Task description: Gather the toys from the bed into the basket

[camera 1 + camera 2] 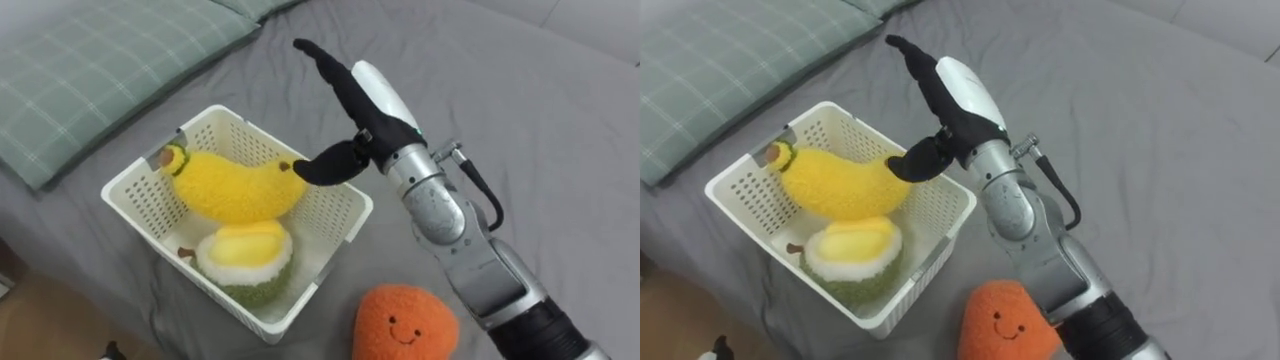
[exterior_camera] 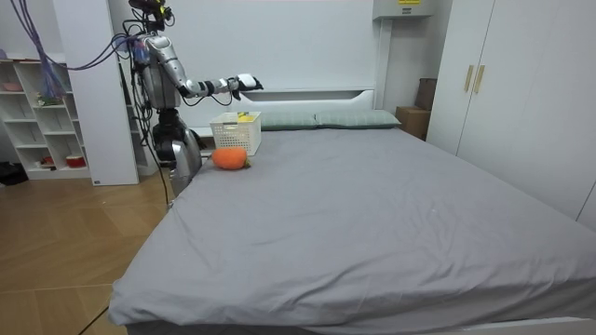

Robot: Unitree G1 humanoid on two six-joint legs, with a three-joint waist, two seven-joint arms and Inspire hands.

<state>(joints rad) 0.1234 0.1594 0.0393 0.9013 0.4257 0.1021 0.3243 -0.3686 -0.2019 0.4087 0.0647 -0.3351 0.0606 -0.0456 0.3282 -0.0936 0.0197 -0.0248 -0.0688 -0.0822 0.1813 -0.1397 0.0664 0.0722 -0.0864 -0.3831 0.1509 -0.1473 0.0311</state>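
Right hand (image 1: 368, 108) spread wide and empty above the basket (image 1: 140, 205), round orange toy (image 1: 405, 322) left to fetch back by the elbow, just beside this arm's forearm.

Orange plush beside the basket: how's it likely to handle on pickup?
The orange plush looks fuzzy and stuffed, so it is probably light and squashy when gripped. Its rounded shape may roll on the bed if nudged. It is unlikely to be slippery or fragile.
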